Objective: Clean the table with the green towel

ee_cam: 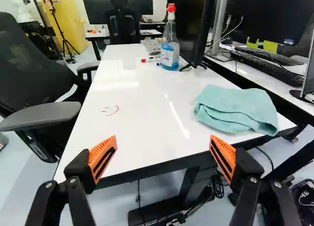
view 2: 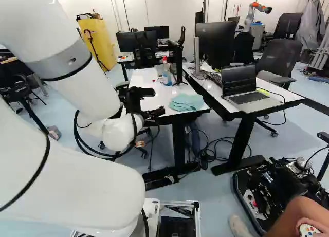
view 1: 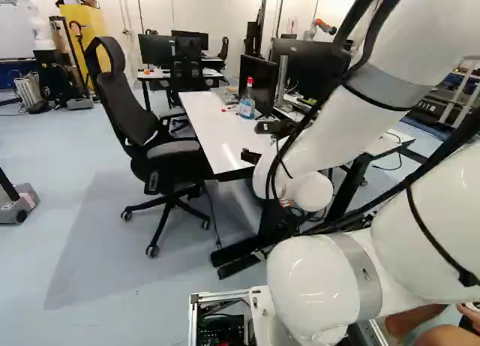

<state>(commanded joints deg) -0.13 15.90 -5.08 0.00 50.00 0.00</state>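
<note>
Wrist view: the hand (ee_cam: 163,143) stands wide and empty before the worktop (ee_cam: 137,88); the folded green towel (ee_cam: 238,110) lies on it, ahead and beyond the right finger, so reaching it likely calls for a rightward shift.

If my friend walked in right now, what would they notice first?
Probably the huge white arm, reaching toward the white table with its orange-padded gripper open. Then the pale green towel, lying folded by the table's near corner, and the red-topped spray bottle, standing farther back beside a black monitor.
</note>
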